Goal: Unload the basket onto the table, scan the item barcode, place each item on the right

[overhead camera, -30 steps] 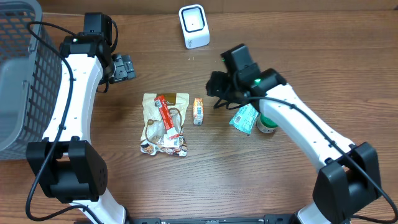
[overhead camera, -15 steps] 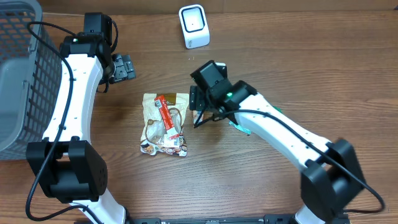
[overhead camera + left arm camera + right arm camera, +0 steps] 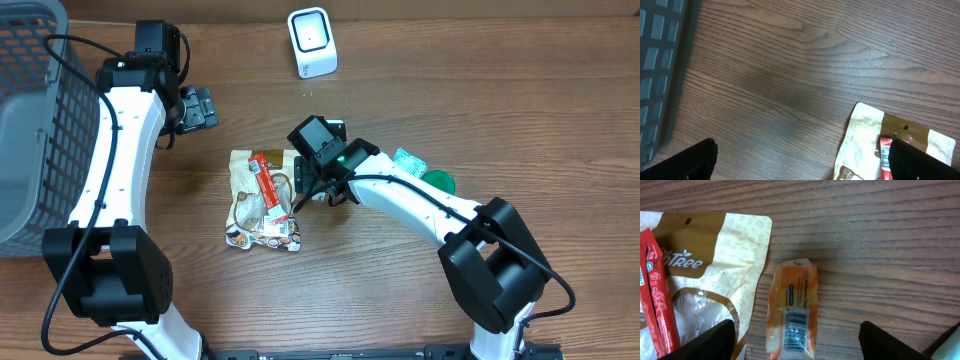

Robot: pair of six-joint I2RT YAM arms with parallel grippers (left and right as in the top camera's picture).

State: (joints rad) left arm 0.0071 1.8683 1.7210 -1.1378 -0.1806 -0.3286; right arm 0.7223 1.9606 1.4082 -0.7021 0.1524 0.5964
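**Arm poses at the snack pouch.** The right arm extends from the near right of the snack pouch (image 3: 265,200), forearm low over the table (image 3: 520,90) and wrist turned down. The right gripper (image 3: 796,330) hangs above the small orange packet (image 3: 792,312). This packet lies flat just beside the pouch's right edge, with its barcode label (image 3: 799,322) facing up. The gripper's fingers (image 3: 715,340) stand wide apart, one on each side of the packet, and grip nothing. The left arm runs up the pouch's left side and bends inward. The left gripper (image 3: 195,108) sits beyond the pouch's far left corner, fully spread and empty. The scanner (image 3: 311,40) stands well beyond the pouch's far right corner
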